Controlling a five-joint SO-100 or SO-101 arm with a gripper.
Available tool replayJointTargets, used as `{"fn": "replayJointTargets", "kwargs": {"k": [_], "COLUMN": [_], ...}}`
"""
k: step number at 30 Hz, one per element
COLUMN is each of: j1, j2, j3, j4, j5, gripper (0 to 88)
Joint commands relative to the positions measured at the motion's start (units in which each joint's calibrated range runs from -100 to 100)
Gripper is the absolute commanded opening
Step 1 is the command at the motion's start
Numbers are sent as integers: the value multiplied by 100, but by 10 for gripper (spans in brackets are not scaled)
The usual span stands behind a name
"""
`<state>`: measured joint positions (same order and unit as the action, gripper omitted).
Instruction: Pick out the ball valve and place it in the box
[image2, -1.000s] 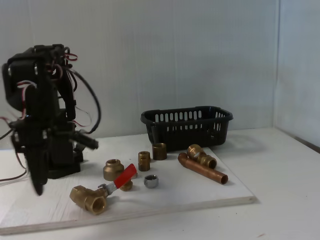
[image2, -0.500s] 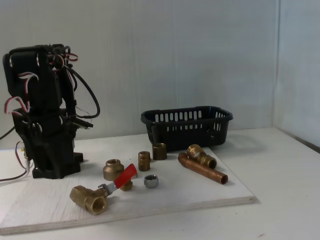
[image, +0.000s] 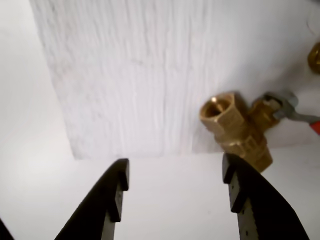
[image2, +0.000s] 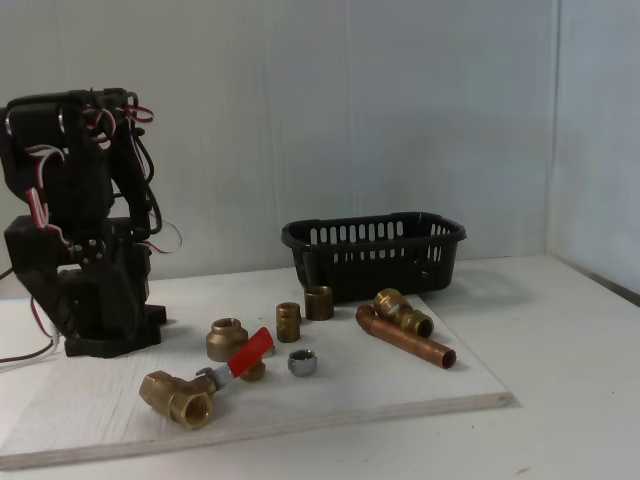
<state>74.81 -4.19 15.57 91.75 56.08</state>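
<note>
Arm: black SO-100-type arm (image2: 85, 250) folded up at the left of the fixed view, red and white wires looping over its upper joints, base on the white counter (image2: 560, 400).
Gripper: in the wrist view the gripper (image: 175, 185) points down at the counter, its two black fingers (image: 112, 192) partly open, released, nothing between them.
Ball valve: brass ball valve (image2: 195, 385) lies on its side near the front left of the white wooden board (image2: 400, 385), red lever handle (image2: 250, 352) angled up to the right. In the wrist view the ball valve (image: 235, 125) sits at the board's edge, one threaded open end facing the camera, just beyond the right finger and apart from it.
Box: black slotted basket (image2: 375, 250) stands at the back edge of the board, well apart from the ball valve.
Other fittings: brass reducer (image2: 227, 339), two short brass couplings (image2: 303, 312), a silver nut (image2: 302, 362) behind and right of the valve.
Pipe piece: brass elbow on a copper pipe (image2: 405, 332) lies at the right, in front of the basket.
</note>
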Motion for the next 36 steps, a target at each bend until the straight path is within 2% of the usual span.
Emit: {"fn": "replayJointTargets", "kwargs": {"k": [1,7,13,18,23,36], "j1": [158,195,143,121,-145,-492], "j2": [-9,0,0,0,0,-26], "j3": [-239,-59,853,1692,2134,2161], "j4": [-466,-1620,-2610,-3781,-4659,-4719], "j5": [530,1379,2471,3030,3098,3124], "gripper": [201,201,201,201,201,203]}}
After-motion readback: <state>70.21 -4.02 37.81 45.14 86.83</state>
